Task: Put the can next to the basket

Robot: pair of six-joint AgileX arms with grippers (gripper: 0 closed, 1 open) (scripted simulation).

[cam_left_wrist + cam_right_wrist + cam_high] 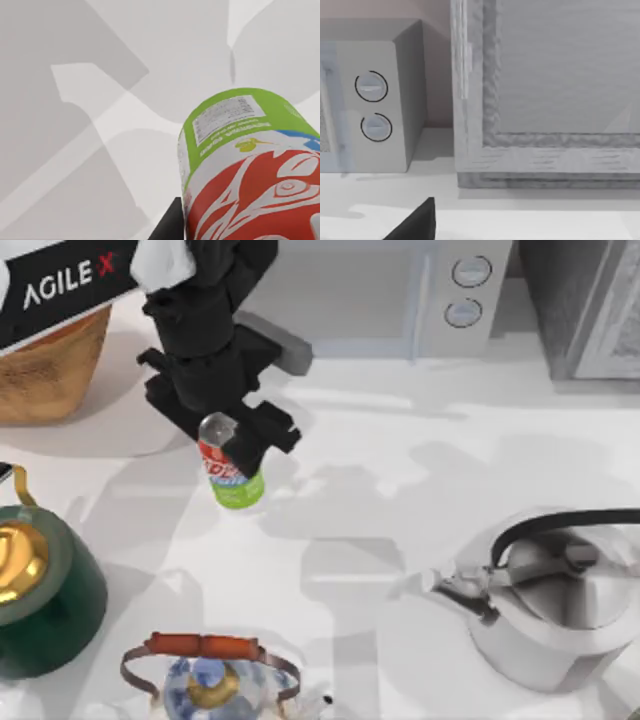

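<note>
The left gripper point(232, 445) is closed around the small drink can point(229, 472), the one with a silver top, a red band with white letters and a light green bottom. The black fingers sit on both sides of the can near its top. In the left wrist view the can point(250, 170) is very close, with the white table point(100, 150) under it. I cannot tell if the can stands on the table or is lifted a little.

The big round woven basket point(45, 375) with its tan-brown side is at the far left of the table, partly under the arm's white label. The can is near the middle-left of the table and well apart from the basket. So the grab looks done. What is left, I think, is to carry the can over to the left, set it down just beside the basket and let go.

The right arm is parked. The right wrist view looks at the grey microwave point(375, 100) and a grey box point(545, 90) next to it. I cannot tell how its hand is.

Now the count. There is one can. There is one basket. There are three kettles: one dark green kettle with a gold lid point(40, 585), one blue and white kettle with a brown handle point(210, 675), and one shiny silver kettle with a black handle point(555, 600). There is one microwave point(400, 295).
</note>
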